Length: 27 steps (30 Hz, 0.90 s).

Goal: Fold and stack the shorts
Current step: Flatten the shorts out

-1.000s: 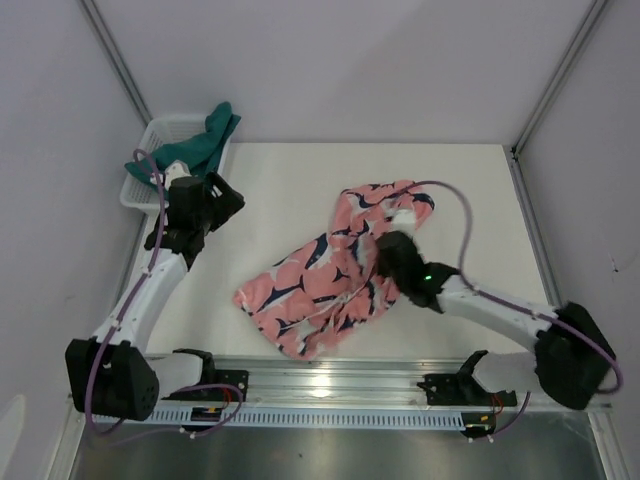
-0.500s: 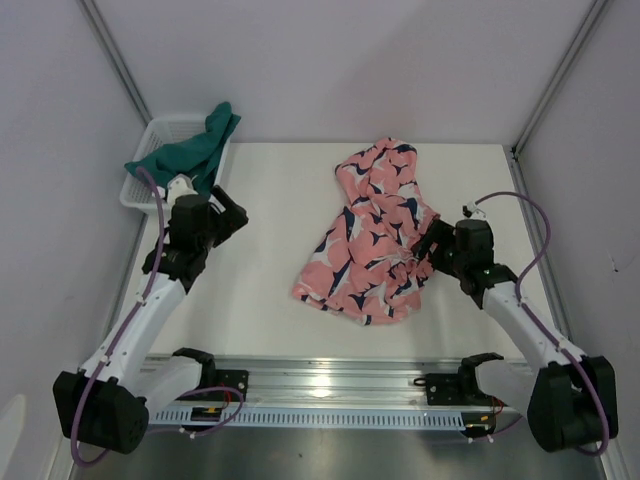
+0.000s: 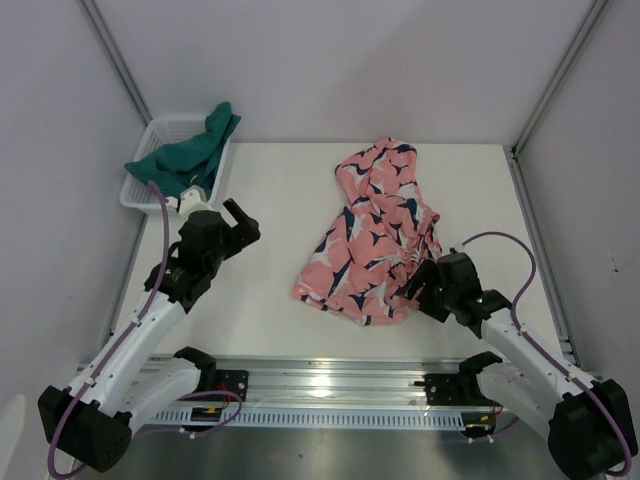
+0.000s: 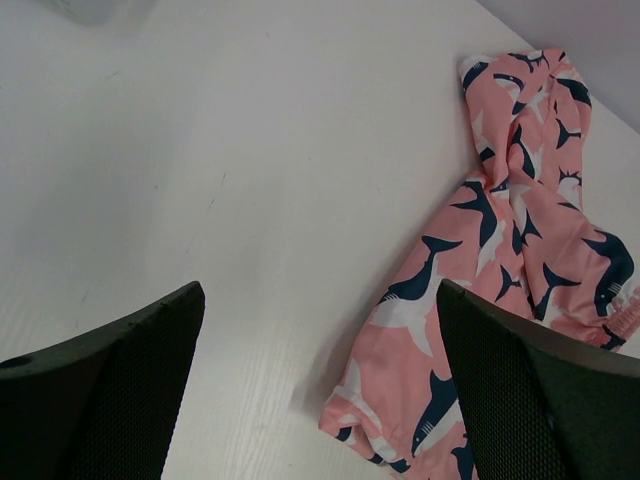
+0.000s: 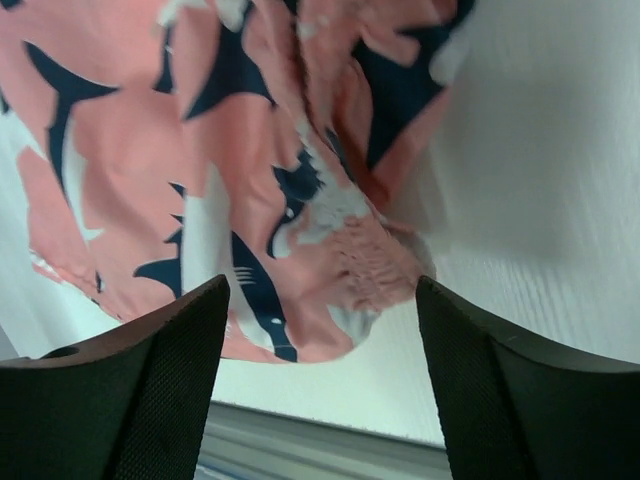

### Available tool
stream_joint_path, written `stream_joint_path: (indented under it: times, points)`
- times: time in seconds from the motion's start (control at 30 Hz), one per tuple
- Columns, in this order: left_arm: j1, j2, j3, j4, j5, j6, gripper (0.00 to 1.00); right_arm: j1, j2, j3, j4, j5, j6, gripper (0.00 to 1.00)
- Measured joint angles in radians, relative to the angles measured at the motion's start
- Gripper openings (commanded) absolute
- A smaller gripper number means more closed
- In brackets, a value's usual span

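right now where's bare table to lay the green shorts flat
Widest bare table lies between the left gripper and the pink shorts, back to the far edge. A narrower strip runs right of them. Crowded: front right, where the right gripper sits by their hem, and the basket holding the green shorts.

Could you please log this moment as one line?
pink shorts: crumpled on table | teal shorts: in basket | left end effector: open, empty | right end effector: open, by pink shorts

Looks like a robotics lab cell: plain white tabletop (image 3: 280, 200) boxed in by pale blank panels (image 3: 350, 60) and grey metal struts (image 3: 112, 50), silver aluminium rail (image 3: 330, 372) at bottom edge.
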Motion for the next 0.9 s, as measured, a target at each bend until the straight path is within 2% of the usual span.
stream_joint_path:
  times: [0.33, 0.47, 0.8, 0.87, 0.9]
  points:
    - [-0.090, -0.008, 0.000, -0.027, -0.052, -0.014, 0.99, 0.048, -0.010, -0.104, -0.019, 0.036, 0.245, 0.72]
    - [-0.106, -0.011, 0.000, -0.030, -0.064, -0.022, 0.99, 0.062, -0.058, -0.140, -0.003, 0.064, 0.303, 0.59]
    - [-0.159, 0.019, 0.000, -0.029, -0.094, -0.030, 0.99, 0.075, -0.020, -0.177, 0.113, 0.110, 0.417, 0.56]
    - [-0.163, 0.023, 0.000, -0.029, -0.099, -0.031, 0.99, 0.087, 0.000, -0.176, 0.143, 0.124, 0.435, 0.51]
    - [-0.164, 0.023, 0.000, -0.029, -0.101, -0.031, 0.99, 0.095, 0.010, -0.176, 0.155, 0.136, 0.447, 0.44]
